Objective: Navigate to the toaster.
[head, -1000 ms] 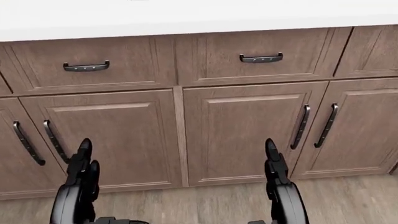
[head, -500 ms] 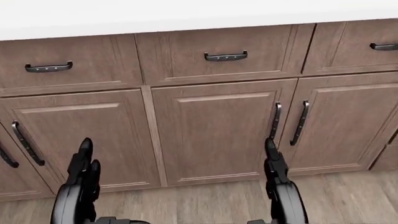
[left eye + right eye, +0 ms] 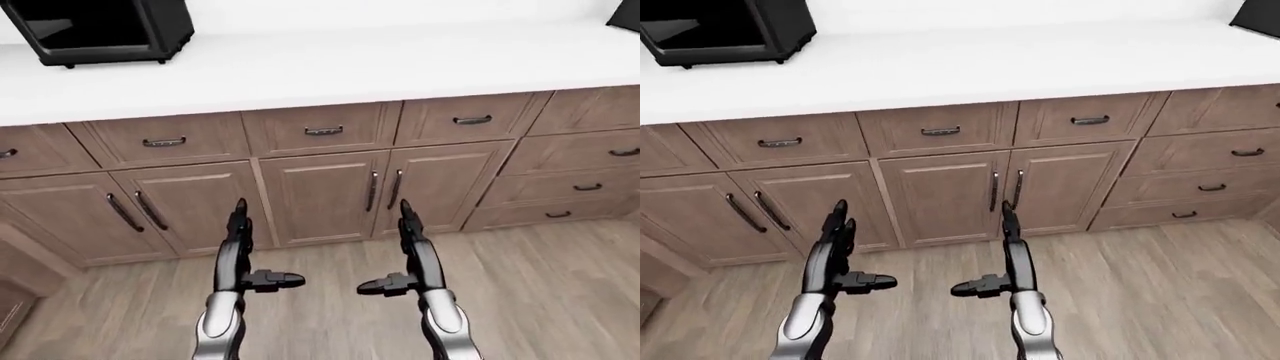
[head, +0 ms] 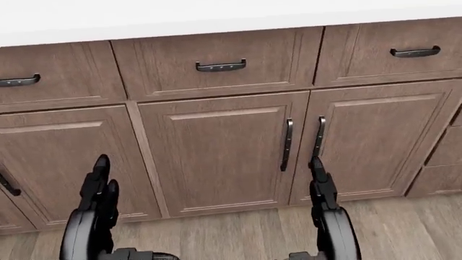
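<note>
My left robot hand and right robot hand hang empty, fingers spread, thumbs turned inward, carried low since walking needs no grasp. Beyond them, the cabinet doors fill mid-frame beneath the white counter. A black appliance sits upper left; whether it is the toaster, I cannot tell.

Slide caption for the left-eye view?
Both hands, left and right, open before wooden cabinets under a white counter.
</note>
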Robot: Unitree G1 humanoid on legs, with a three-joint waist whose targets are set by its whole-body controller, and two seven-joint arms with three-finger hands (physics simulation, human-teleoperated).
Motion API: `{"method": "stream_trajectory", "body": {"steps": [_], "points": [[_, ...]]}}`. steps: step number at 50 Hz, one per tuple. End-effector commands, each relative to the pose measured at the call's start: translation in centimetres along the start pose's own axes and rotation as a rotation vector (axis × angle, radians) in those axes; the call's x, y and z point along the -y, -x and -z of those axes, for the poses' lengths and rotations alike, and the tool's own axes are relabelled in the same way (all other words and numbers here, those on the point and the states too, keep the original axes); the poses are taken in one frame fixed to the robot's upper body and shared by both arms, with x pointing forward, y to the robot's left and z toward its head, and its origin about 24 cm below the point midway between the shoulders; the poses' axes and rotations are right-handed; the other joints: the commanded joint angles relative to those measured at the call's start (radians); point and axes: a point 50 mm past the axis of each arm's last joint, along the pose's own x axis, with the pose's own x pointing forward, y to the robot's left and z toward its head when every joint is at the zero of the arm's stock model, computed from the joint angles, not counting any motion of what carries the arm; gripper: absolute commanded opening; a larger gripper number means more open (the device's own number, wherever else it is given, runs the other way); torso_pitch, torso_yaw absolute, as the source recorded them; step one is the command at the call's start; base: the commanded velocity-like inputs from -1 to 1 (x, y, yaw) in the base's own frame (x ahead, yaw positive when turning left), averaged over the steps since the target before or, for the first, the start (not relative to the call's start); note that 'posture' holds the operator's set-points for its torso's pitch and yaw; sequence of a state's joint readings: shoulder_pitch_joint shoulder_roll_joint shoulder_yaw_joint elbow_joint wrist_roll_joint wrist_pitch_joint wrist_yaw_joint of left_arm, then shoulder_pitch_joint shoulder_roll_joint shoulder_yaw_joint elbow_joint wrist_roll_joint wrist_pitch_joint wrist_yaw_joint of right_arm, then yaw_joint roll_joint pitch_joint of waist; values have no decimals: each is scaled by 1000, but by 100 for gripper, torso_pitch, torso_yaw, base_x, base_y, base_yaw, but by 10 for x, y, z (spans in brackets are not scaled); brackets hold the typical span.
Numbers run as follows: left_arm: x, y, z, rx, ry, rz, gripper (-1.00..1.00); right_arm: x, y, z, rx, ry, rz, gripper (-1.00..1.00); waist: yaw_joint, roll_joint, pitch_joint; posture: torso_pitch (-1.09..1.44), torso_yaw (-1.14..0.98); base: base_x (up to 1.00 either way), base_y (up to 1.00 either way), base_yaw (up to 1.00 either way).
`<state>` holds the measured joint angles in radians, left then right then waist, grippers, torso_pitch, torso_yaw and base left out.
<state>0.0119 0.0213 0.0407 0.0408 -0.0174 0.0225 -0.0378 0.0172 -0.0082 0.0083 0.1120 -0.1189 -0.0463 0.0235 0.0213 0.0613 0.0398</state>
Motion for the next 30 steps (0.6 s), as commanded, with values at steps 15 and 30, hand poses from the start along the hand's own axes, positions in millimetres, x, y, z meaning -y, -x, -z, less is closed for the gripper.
{"method": "stream_trajectory", "body": {"steps": [15, 30], "points": [[2, -3, -14, 74, 1, 7, 100, 3, -3, -14, 78, 7, 12, 100, -12, -114, -24, 0, 0, 0, -28, 0], [2, -3, -14, 74, 1, 7, 100, 3, -2, -15, 80, 11, 10, 100, -2, 7, -22, 0, 0, 0, -28, 0]]}}
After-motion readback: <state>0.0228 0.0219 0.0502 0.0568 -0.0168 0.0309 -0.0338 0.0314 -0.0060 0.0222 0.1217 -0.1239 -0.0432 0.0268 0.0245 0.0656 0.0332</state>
